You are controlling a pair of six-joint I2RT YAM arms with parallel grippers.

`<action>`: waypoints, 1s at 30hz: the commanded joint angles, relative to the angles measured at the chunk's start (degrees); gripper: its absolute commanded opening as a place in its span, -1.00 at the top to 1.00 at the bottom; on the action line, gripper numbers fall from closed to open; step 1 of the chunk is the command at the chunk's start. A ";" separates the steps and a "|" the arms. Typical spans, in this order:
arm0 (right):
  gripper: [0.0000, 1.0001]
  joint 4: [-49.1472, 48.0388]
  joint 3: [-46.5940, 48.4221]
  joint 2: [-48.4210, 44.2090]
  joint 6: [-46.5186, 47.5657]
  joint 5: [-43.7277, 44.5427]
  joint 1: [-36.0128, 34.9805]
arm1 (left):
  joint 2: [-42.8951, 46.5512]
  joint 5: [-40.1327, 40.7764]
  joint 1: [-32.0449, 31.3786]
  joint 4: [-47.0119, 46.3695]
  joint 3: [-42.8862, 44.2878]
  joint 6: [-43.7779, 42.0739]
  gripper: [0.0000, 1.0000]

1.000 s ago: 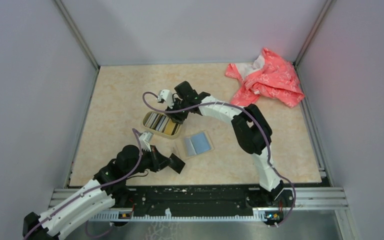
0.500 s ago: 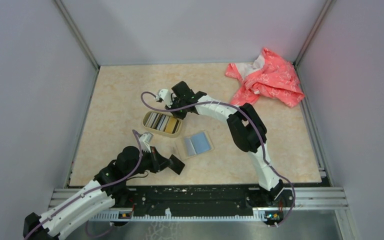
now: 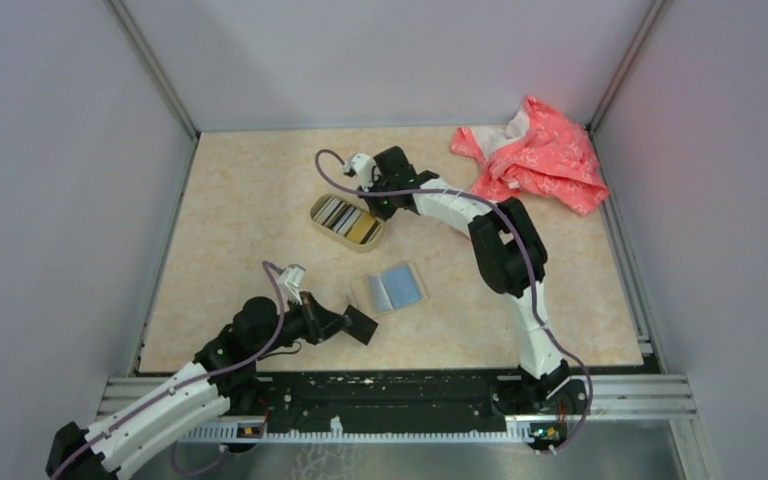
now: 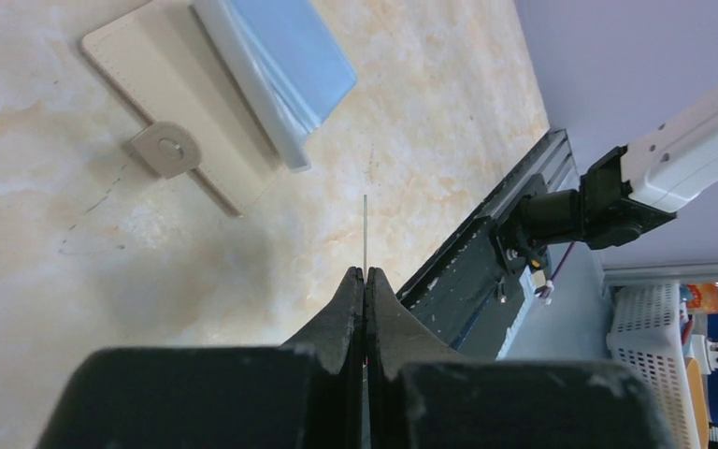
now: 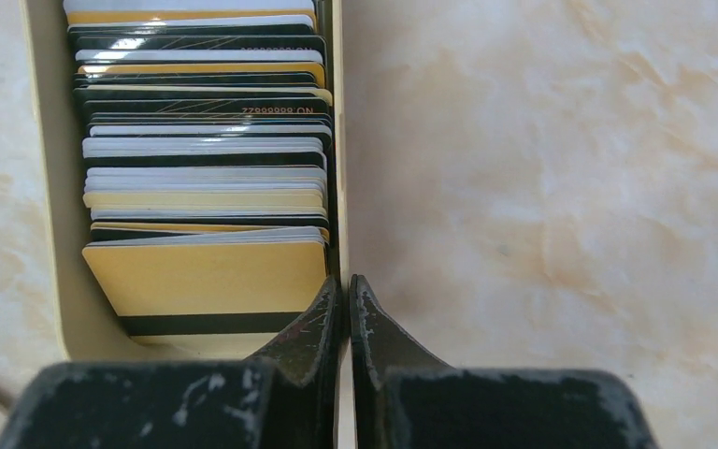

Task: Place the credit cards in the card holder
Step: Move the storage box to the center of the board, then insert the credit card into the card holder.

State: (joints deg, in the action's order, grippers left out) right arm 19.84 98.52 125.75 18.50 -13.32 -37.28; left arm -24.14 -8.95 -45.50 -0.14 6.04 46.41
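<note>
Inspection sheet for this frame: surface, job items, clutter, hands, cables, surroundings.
Surface: beige marbled table, no spills seen.
Job's things: wallet open, blue plastic sleeves inside it; more cards stacked in the dish.
Clutter: pink cloth, far right corner.
Hands: left hand shut on a dark card; right hand shut on the dish rim.
Cables: purple cables along both arms.
Surroundings: grey walls, metal rail at near edge.

The card holder (image 4: 178, 112) and its blue plastic sleeves run off the top edge. Overlap hides most credit cards (image 5: 206, 276) in the dish (image 5: 51, 187).
</note>
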 commanded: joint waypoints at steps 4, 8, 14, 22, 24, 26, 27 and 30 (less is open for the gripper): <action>1.00 -5.81 -4.07 -5.70 -1.29 3.01 5.85 | -5.76 -2.03 0.23 -11.11 1.43 -1.39 1.00; 1.00 -6.36 -4.95 -6.24 -1.49 2.67 8.82 | -10.90 -2.97 0.28 -14.08 3.00 -3.45 1.00; 0.36 -4.29 -5.86 -8.89 -0.10 -3.11 11.88 | -19.78 -9.06 3.43 -18.22 7.91 -7.24 1.00; 0.00 -2.01 -16.84 -27.01 3.78 -17.73 15.28 | -37.47 -28.42 13.60 -21.73 18.66 -10.83 1.00; 0.00 -2.10 -23.19 -33.22 5.37 -23.64 15.64 | -41.71 -29.47 13.77 -18.50 22.50 -13.28 1.00; -0.01 -2.10 -29.80 -39.47 7.43 -30.06 15.66 | -46.20 -30.20 13.92 -14.43 26.54 -16.16 1.00; -0.01 -2.26 -33.27 -43.18 9.13 -33.37 15.60 | -48.64 -30.83 13.98 -12.28 28.65 -17.63 1.00; -0.01 -5.41 -44.17 -51.27 15.26 -41.72 15.57 | -55.32 -32.26 14.54 -8.39 32.94 -21.38 1.00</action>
State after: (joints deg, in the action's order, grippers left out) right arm 16.67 64.73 82.59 25.15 -39.13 -21.26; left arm -73.21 -36.16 -31.70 -14.76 33.80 32.14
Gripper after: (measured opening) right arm 0.504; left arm 0.007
